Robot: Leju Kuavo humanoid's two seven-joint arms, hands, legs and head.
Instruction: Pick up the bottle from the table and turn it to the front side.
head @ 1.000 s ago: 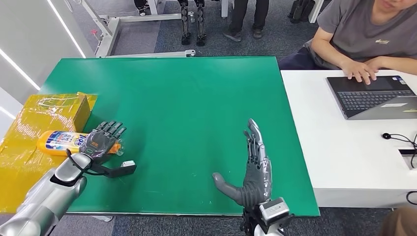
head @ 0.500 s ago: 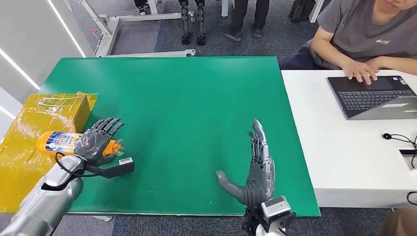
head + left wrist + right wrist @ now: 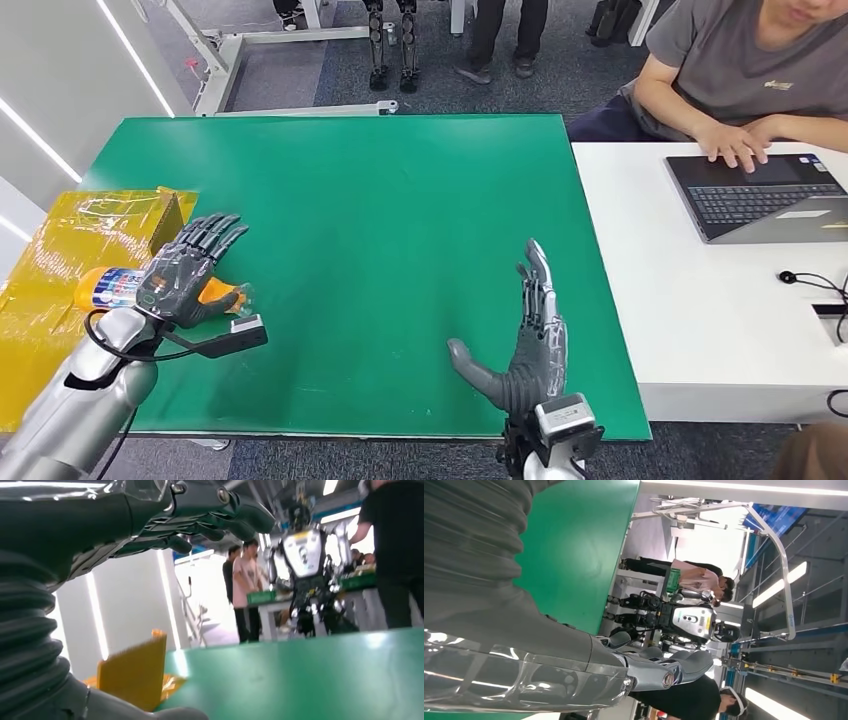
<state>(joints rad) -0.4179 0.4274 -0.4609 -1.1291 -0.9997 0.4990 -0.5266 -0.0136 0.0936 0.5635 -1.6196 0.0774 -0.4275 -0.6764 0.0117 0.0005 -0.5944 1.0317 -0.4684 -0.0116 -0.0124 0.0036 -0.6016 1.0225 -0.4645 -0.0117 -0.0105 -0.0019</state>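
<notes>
Fingers of left hand spread over bottle at table edge.

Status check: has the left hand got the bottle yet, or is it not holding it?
Done: nothing yet; the bottle lies on its side at the table's left edge beside the yellow box. In hand: the left hand is over the bottle, fingers spread, with no visible grip. The right hand is open above the green surface. Left: grasp, lift, and turn the bottle to its front.
</notes>
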